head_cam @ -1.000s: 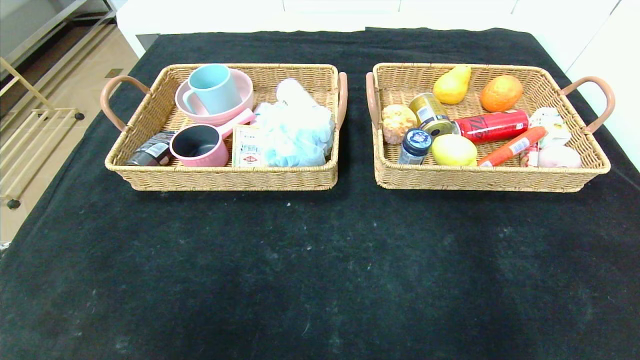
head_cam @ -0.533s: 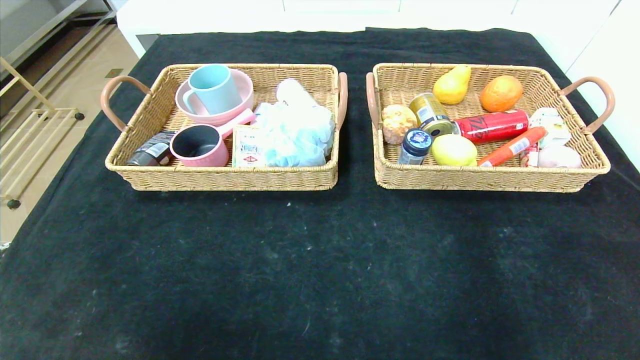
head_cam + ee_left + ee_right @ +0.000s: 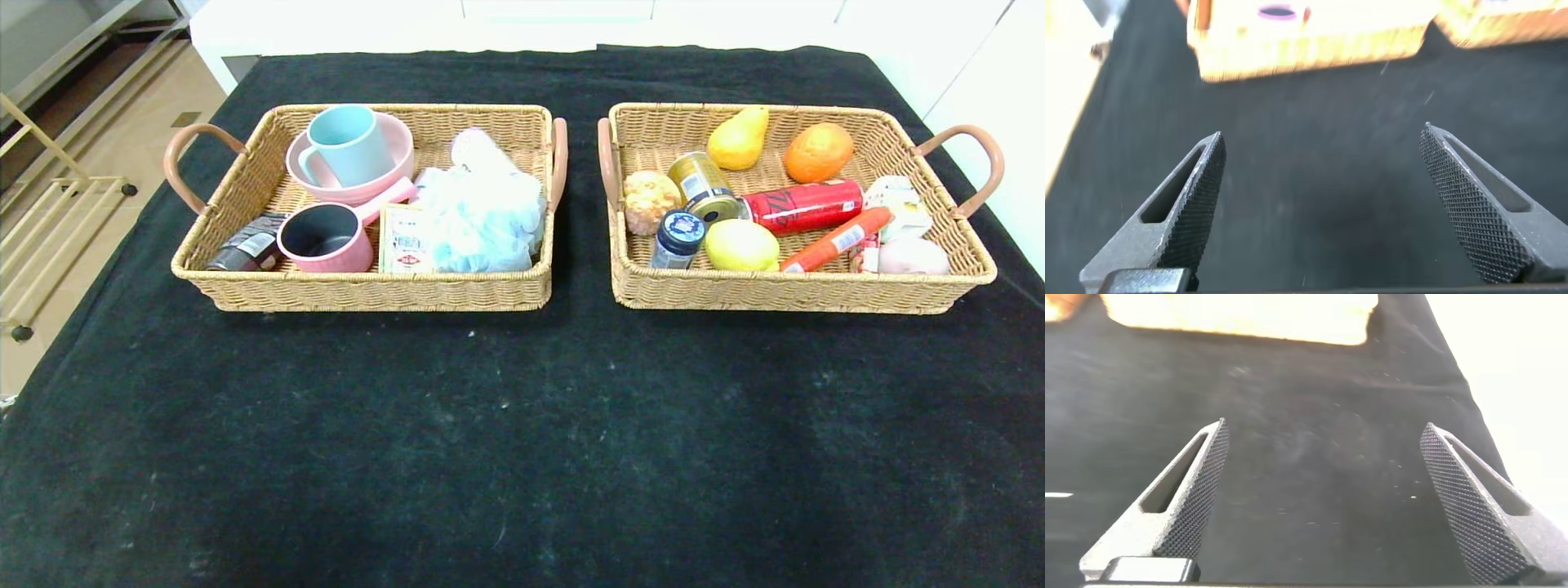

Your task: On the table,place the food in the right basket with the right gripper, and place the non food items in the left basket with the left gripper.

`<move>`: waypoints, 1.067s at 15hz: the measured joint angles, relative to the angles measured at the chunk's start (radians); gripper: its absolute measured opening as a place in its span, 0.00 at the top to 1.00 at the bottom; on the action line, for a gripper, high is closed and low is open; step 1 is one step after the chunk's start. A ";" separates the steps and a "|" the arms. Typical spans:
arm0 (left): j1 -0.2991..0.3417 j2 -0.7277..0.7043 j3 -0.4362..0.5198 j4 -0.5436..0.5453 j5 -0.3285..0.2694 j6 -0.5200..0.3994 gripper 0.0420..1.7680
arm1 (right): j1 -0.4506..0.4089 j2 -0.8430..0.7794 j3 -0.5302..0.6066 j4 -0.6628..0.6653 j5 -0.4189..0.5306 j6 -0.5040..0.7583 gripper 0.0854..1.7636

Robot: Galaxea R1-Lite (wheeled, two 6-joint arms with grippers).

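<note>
Black cloth flecked with pale lint drapes the counter [image 3: 522,425], with white walls beyond its far edge. Two rectangular woven wicker trays with brown loop handles sit side by side toward twelve o'clock, a narrow gap between them.

At eleven o'clock, the left basket [image 3: 367,287] holds one light blue mug [image 3: 349,145] standing inside one smooth pink bowl [image 3: 384,175], one pink long-handled pan [image 3: 326,237] with a dark inside, one flat beige printed box [image 3: 406,239], one fluffy pale blue mesh puff [image 3: 483,219], one white cylinder [image 3: 478,149] and one dark packet [image 3: 245,247].

At one o'clock, the right basket [image 3: 784,290] holds one round yellow lemon [image 3: 741,245], one gold can [image 3: 702,186] with a silver lid lying on its side, one long orange sausage [image 3: 837,238], one red can [image 3: 804,206], one yellow pear [image 3: 739,139], one orange [image 3: 818,152], one knobbly tan bun [image 3: 651,200], one small jar with a dark blue lid [image 3: 678,237] and some pale wrapped items [image 3: 902,233] near the right end.

Neither arm shows in the head view. Each wrist view shows two tapered, cross-hatched black jaws spread wide over bare cloth: the left gripper [image 3: 1323,196] and the right gripper [image 3: 1323,490] are both open and hold nothing, well short of the baskets.
</note>
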 joint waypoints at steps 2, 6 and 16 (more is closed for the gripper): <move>0.001 -0.005 0.082 -0.014 0.046 0.015 0.03 | 0.000 -0.001 0.069 -0.027 -0.011 -0.008 0.03; 0.001 -0.007 0.177 -0.005 0.089 0.056 0.03 | 0.000 -0.001 0.091 0.009 0.047 -0.006 0.03; 0.001 -0.007 0.190 -0.014 0.134 -0.042 0.03 | 0.002 -0.001 0.093 0.075 0.032 0.093 0.03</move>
